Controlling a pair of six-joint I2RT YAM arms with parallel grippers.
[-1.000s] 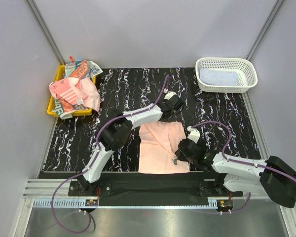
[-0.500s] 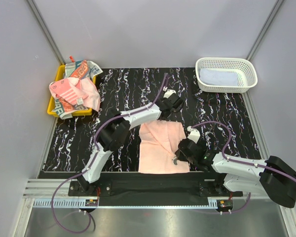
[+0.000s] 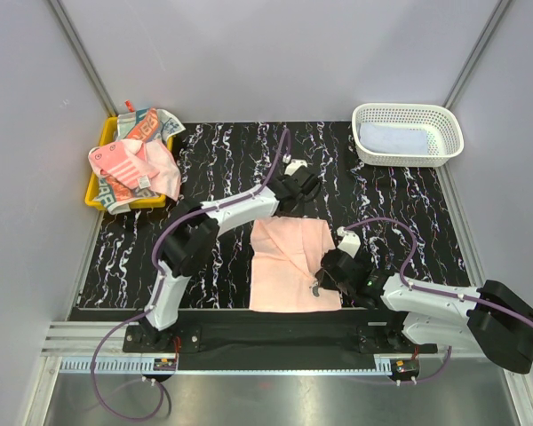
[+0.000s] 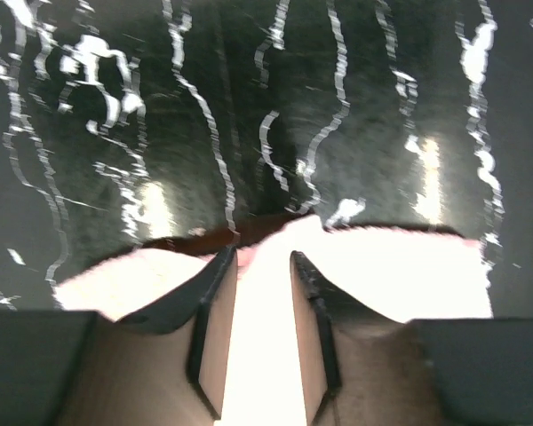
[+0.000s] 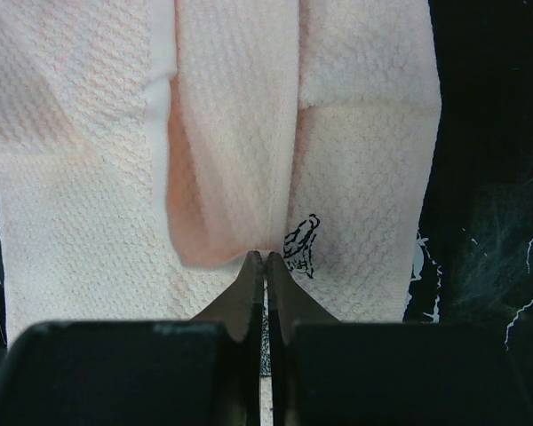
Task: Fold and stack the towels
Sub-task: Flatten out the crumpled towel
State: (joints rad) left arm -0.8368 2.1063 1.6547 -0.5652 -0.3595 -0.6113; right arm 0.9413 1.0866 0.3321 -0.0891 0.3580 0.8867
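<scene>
I work in a robot test cell in a lab, not a home. Plain grey panels (image 3: 249, 53) wall me in at the far side and on both flanks, held by bare aluminium posts (image 3: 80, 55). My counter (image 3: 222, 160) is a black mat veined with white. My arms are bolted to a slotted metal rail (image 3: 80, 337) along its near edge, above a measuring strip (image 3: 275, 365). Purple cables (image 3: 401, 227) loop loose. A yellow tray (image 3: 93, 182) sits far left and a white basket (image 3: 446, 133) far right.
</scene>
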